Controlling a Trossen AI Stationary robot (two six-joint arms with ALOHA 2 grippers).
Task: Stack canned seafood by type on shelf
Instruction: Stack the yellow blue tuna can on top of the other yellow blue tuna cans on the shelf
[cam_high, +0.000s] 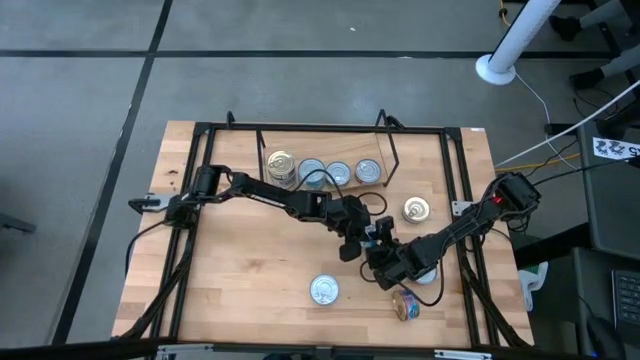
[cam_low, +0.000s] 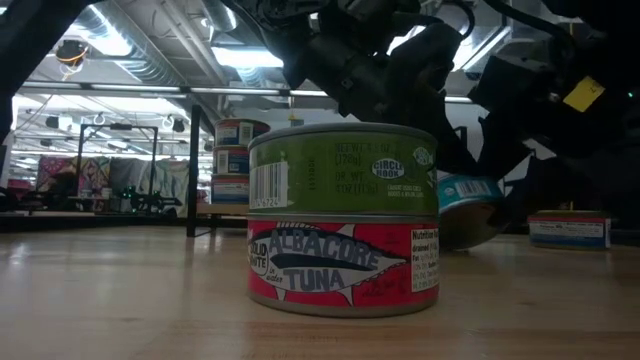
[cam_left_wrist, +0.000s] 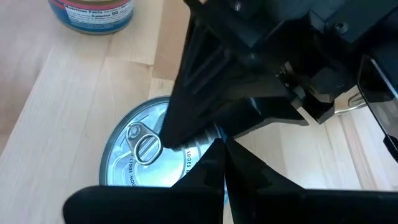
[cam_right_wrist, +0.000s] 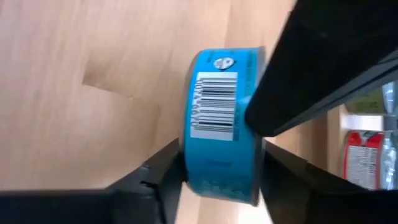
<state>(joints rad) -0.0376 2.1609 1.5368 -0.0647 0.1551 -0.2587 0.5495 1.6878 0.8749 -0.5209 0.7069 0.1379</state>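
Right claw (cam_right_wrist: 217, 168) grips a blue tin (cam_right_wrist: 221, 124) by its lid and base, held tilted off the desk (cam_high: 250, 270) toward the right front corner. Left claw (cam_high: 352, 240), apparently closed and empty, crowds just beside it; open it and close it on the tin. Carry level to the shelf (cam_high: 390, 150) at the rear edge, onto matching blue tins (cam_high: 325, 172).

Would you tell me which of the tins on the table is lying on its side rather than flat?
The tin near the table's front edge, right of centre: its multicoloured label faces up, while the others show round lids.
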